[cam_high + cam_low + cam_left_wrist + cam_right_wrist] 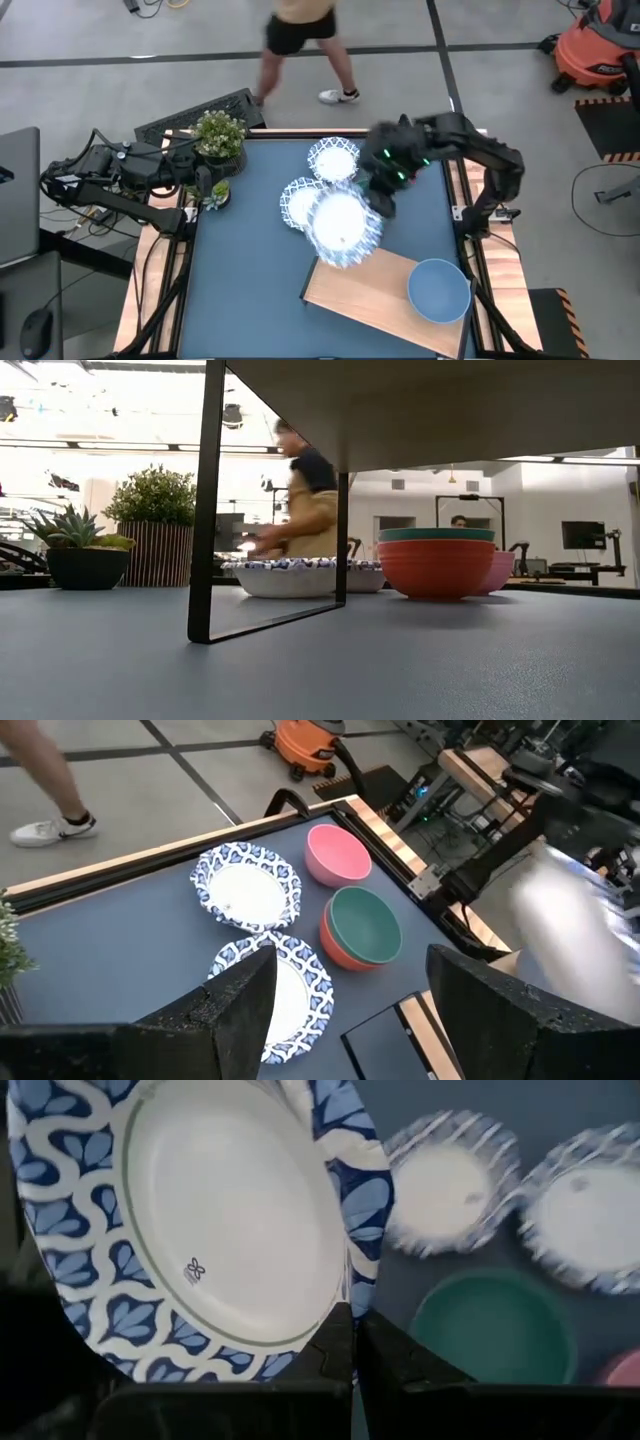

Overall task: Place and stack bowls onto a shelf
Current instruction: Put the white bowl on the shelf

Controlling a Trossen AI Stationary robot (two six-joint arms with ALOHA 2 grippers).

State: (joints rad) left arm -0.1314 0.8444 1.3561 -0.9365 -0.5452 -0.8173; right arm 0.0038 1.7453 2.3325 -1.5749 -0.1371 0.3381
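My right gripper (374, 206) is shut on a white bowl with a blue patterned rim (343, 228), blurred, high above the far-left corner of the pale wooden shelf (370, 300). A plain blue bowl (438, 290) sits on the shelf's right end. Two more patterned bowls (333, 158) (298, 202) rest on the blue tabletop. Beside them stand a pink bowl (337, 854) and a teal bowl (365, 925) nested in a red one (437, 567). My left gripper (350, 1020) waits open at the table's left edge, holding nothing. My right gripper pinches the patterned bowl's rim (345, 1295) between its two fingers (335, 1342), which meet at one spot on the edge. The bowl is lifted clear of table and shelf. It is tilted steeply, with one broad white face (230, 1220) turned toward the wrist camera.
Potted plants (220, 135) (215, 192) stand at the table's far left by my left arm. In the low view the shelf's dark metal leg frame (205, 510) stands on the table. A person (300, 40) walks past beyond the far edge.
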